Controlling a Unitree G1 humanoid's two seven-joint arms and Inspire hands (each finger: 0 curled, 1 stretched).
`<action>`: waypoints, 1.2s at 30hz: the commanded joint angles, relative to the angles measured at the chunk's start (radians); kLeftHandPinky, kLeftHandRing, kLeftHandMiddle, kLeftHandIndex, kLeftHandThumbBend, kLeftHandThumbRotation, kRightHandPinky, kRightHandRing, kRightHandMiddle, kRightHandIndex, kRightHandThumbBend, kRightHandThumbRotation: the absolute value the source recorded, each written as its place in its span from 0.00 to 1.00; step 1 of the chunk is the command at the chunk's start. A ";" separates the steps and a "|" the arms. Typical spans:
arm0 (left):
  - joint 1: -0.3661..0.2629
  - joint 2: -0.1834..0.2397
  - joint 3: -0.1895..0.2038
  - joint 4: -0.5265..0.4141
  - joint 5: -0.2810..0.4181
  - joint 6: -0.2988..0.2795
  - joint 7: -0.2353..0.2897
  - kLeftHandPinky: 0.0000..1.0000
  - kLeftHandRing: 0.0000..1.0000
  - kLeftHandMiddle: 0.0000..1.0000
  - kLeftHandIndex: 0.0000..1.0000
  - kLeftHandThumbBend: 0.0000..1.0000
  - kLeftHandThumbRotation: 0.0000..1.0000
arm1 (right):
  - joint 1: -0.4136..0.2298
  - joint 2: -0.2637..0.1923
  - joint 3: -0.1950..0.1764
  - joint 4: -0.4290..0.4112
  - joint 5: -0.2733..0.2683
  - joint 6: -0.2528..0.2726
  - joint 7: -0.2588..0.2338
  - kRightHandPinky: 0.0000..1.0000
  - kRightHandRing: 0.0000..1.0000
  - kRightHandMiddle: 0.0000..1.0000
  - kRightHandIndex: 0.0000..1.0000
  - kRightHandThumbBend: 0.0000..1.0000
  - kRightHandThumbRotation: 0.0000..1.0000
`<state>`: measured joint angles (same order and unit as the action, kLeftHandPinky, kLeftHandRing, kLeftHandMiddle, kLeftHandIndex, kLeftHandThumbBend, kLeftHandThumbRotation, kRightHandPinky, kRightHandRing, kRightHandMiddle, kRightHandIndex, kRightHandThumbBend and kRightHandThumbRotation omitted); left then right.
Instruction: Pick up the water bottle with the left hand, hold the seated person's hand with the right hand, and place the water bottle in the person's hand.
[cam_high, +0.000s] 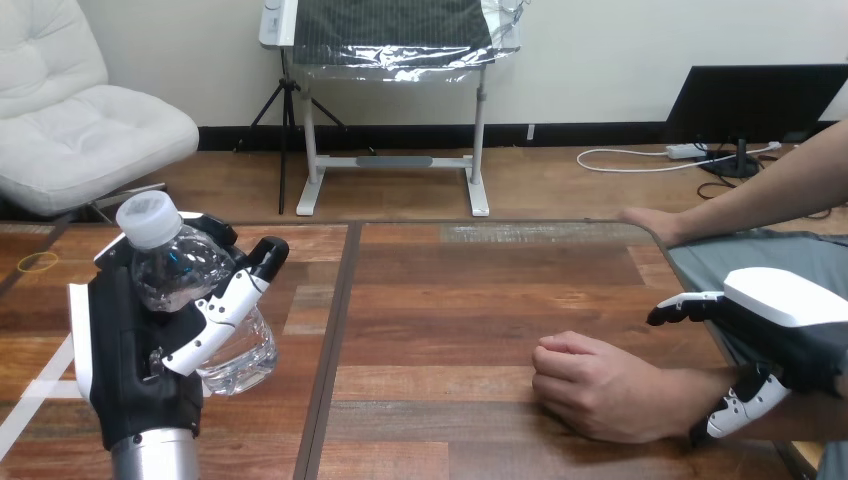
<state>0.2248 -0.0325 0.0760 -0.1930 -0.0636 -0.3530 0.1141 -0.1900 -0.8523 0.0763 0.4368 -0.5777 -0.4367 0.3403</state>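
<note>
Head view: the left hand (140, 370) is raised over the table's (450, 300) left part, with its fingers and thumb curled round a clear water bottle (185, 270). The bottle tilts with its white cap (148, 218) up and toward the table's left edge. I cannot tell whether there is water inside. At the table's right edge, the right hand (790, 310) sits over the wrist (690, 395) of the person's hand (600, 385), which lies as a loose fist on the table's near right part. The right hand does not grip that wrist. The person's other hand (650, 222) rests at the table's far right edge. A yellow rubber band (38, 262) lies on the table's far left.
</note>
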 joint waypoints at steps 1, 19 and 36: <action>-0.077 -0.001 0.001 -0.046 -0.007 -0.013 -0.011 0.21 0.27 0.32 0.36 0.57 0.00 | -0.037 0.002 0.051 0.103 -0.030 0.017 -0.010 0.86 0.84 0.84 0.82 1.00 0.16; -0.081 0.002 0.015 -0.048 -0.012 -0.006 -0.017 0.20 0.25 0.32 0.36 0.58 0.00 | -0.113 0.024 0.143 0.224 -0.065 0.072 -0.011 0.70 0.78 0.80 0.80 1.00 0.18; -0.083 -0.002 0.020 -0.045 -0.015 -0.007 -0.015 0.20 0.26 0.32 0.36 0.58 0.00 | -0.137 0.041 0.209 0.279 -0.085 0.124 -0.029 0.59 0.74 0.77 0.76 0.98 0.19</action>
<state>0.2165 -0.0323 0.0967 -0.1930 -0.0757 -0.3516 0.1047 -0.3497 -0.8443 0.2434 0.6131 -0.6319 -0.3786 0.3188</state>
